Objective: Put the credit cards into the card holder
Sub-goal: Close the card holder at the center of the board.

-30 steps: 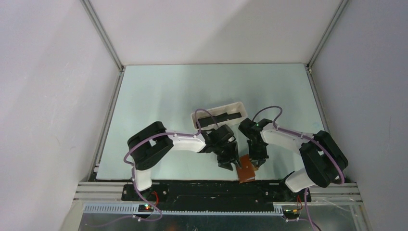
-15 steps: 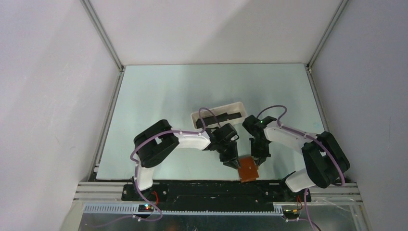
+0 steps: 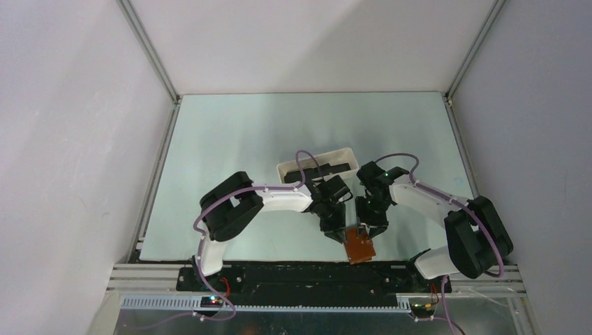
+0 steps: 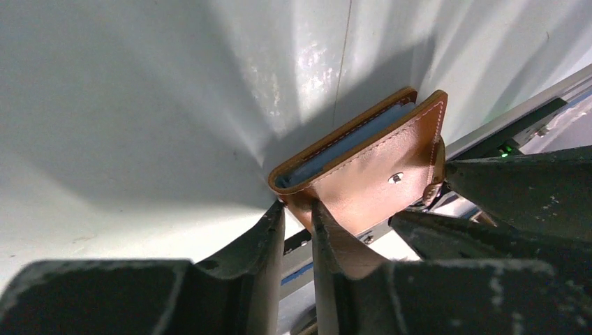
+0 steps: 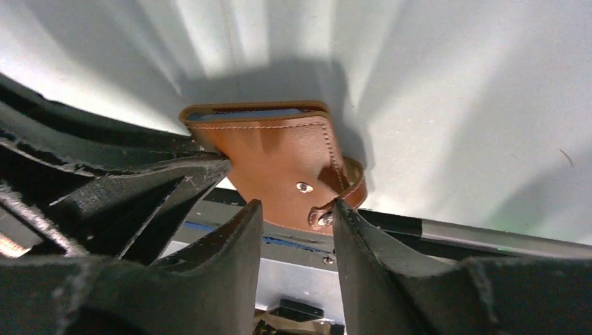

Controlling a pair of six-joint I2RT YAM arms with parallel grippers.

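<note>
The card holder (image 4: 363,174) is lying slightly agape on the table (image 4: 139,105), its near edge reaching between both sets of fingertips. The right gripper (image 5: 297,204) is standing released, straddling the snap tab (image 5: 349,183). The left gripper (image 4: 297,207) is showing a slim gap at the holder's corner, and I cannot tell whether it is pinching.

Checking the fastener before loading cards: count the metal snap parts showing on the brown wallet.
2. One stud on the card holder's outer leather face; one snap on its strap tab. Others may be hidden.
</note>
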